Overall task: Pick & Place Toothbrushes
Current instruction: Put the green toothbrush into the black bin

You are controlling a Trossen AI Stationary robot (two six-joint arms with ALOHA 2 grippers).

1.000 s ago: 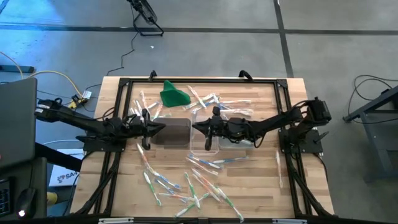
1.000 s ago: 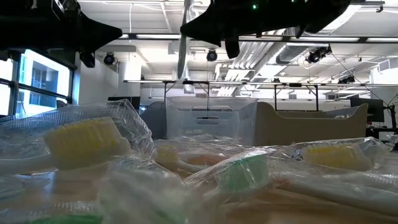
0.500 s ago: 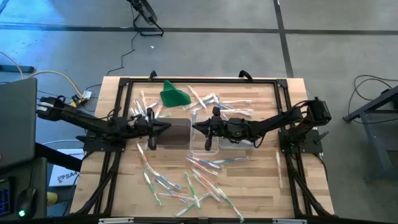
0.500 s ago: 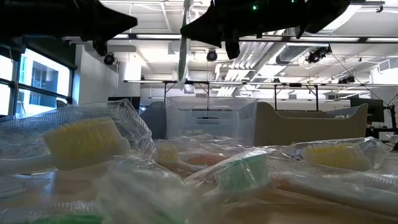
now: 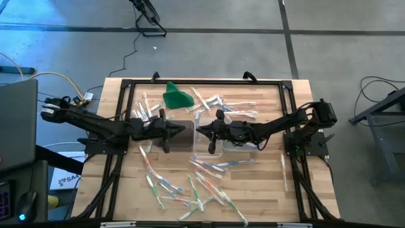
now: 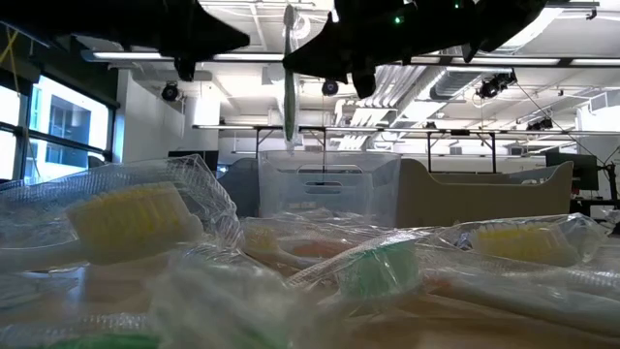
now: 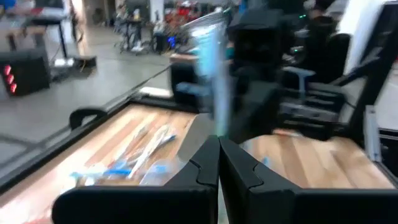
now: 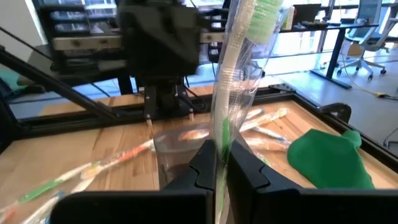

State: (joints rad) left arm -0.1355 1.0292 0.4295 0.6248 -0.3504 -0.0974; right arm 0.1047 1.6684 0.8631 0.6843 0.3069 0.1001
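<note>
Hovering above the tubs point(image 5: 209, 136) mid-surface, both grippers face each other. The right gripper point(image 8: 217, 163) has its jaws pinching a green wrapped toothbrush point(image 8: 239, 74) by the handle, upright. The left gripper point(image 7: 217, 163) is shut and empty. More toothbrushes point(image 5: 190, 190) lie scattered around. They look light, stiff, with slippery crinkly wrappers; gripping mid-handle seems best.

My left-wrist picture smeared, the blue-tinted toothbrush point(image 7: 210, 74) beyond my left gripper point(image 7: 218, 163) a blur cut off at the frame's top, my right gripper's point(image 8: 219, 167) green-headed wrapped toothbrush point(image 8: 239, 68) clipped at the upper edge, both arms mere dark shapes cropped along the low view's top.
</note>
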